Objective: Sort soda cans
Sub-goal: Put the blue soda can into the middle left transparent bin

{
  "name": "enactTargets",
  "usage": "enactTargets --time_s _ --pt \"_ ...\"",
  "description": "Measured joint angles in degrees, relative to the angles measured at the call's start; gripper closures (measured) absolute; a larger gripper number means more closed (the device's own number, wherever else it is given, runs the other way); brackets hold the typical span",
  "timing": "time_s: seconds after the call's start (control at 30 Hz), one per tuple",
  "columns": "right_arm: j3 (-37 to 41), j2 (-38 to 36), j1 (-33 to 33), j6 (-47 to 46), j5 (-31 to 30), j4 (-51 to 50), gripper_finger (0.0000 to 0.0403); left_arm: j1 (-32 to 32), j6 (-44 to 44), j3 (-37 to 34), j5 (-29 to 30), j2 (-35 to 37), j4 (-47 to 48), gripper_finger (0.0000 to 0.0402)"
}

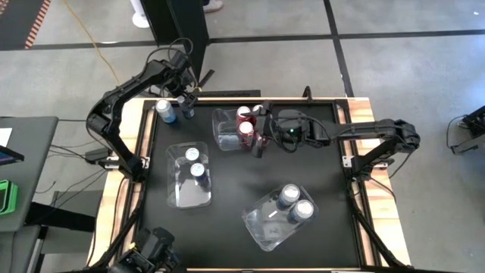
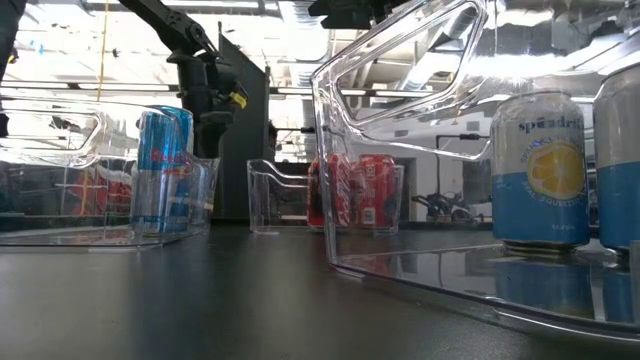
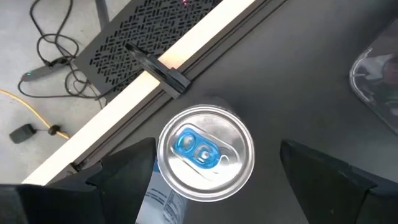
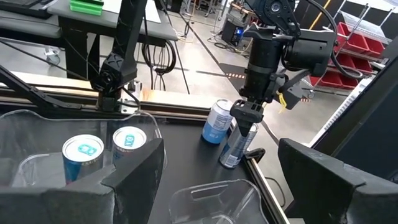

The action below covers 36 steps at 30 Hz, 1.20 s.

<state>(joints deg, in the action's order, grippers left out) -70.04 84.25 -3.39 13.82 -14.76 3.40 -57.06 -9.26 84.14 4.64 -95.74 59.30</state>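
Hovering open-fingered, the left gripper (image 3: pixel 205 180) is straddling a slim blue silver-topped can (image 3: pixel 205 155); closing and lifting probably come next.

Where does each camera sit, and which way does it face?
High: overhead, facing straight down on the table; both arms show.
Low: table height, facing level past a clear bin; the left gripper shows.
Left wrist: above a blue-tabbed can, its fingers flanking.
Right wrist: faces the left gripper over that same can; own fingers show.
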Motion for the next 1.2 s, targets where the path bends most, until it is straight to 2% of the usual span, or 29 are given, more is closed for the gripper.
enactTargets --time_s 0.4,0.63,1.2 --pt "0.0 0.0 1.17 -0.26 0.0 0.0 0.0071 0.0 -0.61 0.0 0.1 0.0 -0.12 0.0061" --pt "0.0 0.0 1.54 -0.33 0.0 -0.04 0.0071 0.0 -2.57 -0.04 4.25 0.0 -1.35 0.0061" --pt "0.02 0.0 1.5 -0.58 -0.02 -0.15 0.0071 -0.07 -3.46 -0.04 1.12 -1.31 -0.79 0.0061"
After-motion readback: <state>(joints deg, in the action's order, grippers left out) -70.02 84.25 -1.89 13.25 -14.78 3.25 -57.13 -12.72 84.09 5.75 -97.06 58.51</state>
